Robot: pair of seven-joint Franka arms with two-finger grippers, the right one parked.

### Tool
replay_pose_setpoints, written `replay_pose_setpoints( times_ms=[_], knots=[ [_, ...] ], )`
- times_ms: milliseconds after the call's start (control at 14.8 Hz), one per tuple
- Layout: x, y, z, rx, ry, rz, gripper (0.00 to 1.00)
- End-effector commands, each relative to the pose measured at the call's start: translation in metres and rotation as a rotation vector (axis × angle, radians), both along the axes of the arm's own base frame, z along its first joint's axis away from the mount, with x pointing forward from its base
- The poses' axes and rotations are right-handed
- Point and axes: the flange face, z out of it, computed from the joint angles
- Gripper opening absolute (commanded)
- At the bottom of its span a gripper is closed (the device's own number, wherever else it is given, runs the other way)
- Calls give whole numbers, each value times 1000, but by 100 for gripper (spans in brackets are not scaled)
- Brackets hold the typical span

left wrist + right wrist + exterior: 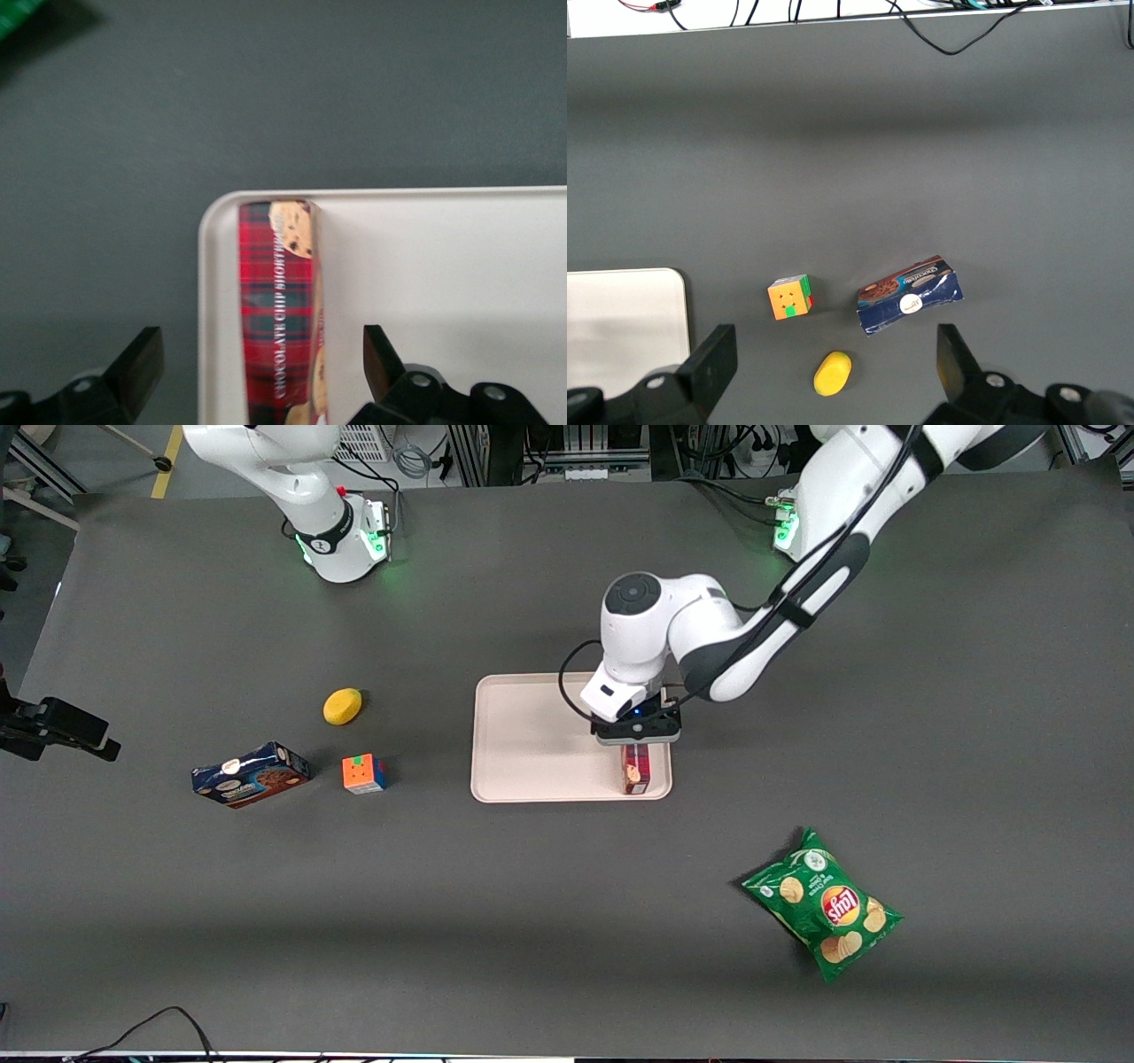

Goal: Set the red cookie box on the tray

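Observation:
The red cookie box [635,769] lies on the tray [532,744], along the tray's edge nearest the working arm's end of the table, its end close to the tray's front rim. In the left wrist view the tartan red cookie box [279,310] lies flat on the tray [443,292] by its rounded corner. My left gripper [636,731] is directly above the box. Its fingers [137,363] are open and stand well apart on either side of the box, not touching it; the gripper [263,372] straddles it.
A green chip bag [822,903] lies nearer the front camera, toward the working arm's end. Toward the parked arm's end lie a colour cube [363,773], a blue cookie box [251,774] and a yellow lemon [342,706]. These three also show in the right wrist view: the colour cube [789,297], the blue cookie box [909,295] and the lemon [832,373].

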Motion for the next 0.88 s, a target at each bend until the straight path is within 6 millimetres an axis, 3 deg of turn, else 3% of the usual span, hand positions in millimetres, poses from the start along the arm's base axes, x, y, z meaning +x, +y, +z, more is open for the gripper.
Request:
replay_pose_setpoints(
  times_ms=[0, 202, 404, 472, 607, 809],
  knots=[
    [28, 6, 108, 138, 96, -119, 100],
    [54, 38, 193, 187, 195, -171, 100],
    [75, 99, 260, 224, 272, -290, 100],
    [86, 128, 282, 216, 292, -301, 100],
    [105, 194, 308, 233, 314, -339, 100],
    [137, 291, 311, 210, 342, -328, 100]
  ],
)
